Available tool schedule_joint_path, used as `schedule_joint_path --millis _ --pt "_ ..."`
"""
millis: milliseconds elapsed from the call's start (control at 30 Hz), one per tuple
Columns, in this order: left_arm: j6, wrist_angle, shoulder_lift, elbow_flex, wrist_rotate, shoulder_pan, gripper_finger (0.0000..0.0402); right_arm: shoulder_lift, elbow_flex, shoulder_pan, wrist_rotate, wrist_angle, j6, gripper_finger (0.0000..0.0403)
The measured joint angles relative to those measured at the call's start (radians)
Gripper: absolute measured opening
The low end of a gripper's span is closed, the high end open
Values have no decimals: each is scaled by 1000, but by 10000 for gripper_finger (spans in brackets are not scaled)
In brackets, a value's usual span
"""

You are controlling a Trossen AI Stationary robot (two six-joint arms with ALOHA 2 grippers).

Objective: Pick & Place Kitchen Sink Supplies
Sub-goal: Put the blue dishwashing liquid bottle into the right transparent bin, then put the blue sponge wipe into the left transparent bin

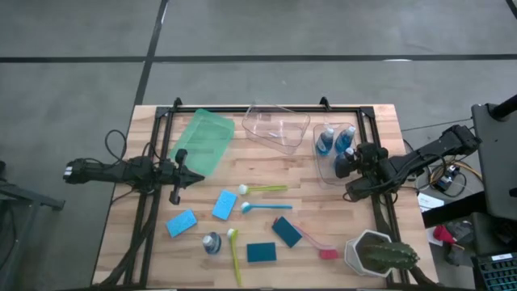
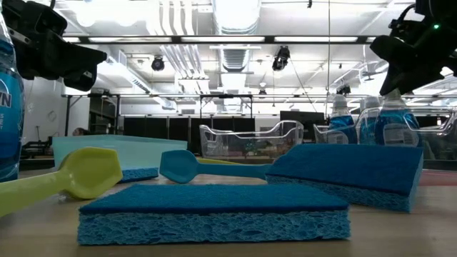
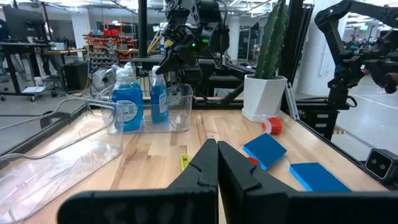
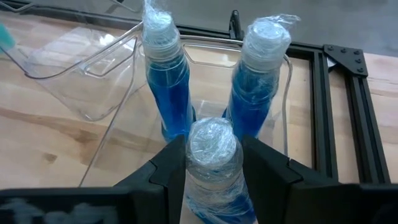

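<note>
From above, the right gripper [image 1: 349, 164] is hanging over a clear bin [image 1: 333, 158] holding two bottles [image 1: 325, 141], while the left gripper [image 1: 182, 156] is waiting shut beside the green bin [image 1: 202, 141]. At the right wrist, the fingers [image 4: 166, 174] are clasping a third bottle [image 4: 211, 168] (its wrapped cap sitting between them), the other two standing just beyond the jaws.

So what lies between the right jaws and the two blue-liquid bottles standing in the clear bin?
Nothing: the right wrist view shows the right gripper clasping a third bottle, with only bin floor before those two bottles.
</note>
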Motion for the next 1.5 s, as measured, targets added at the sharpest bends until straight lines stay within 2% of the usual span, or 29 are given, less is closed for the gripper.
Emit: schedule_joint_path --millis 500,767,1300,1500 --pt "0 0 0 0 0 0 0 0 13 0 -4 3 -5 214" --pt "0 0 0 0 0 0 0 0 66 0 18 1 -67 246" --pt "0 0 0 0 0 0 0 0 218 0 51 7 -228 244" --pt "0 0 0 0 0 0 0 2 259 0 75 112 -354 252"
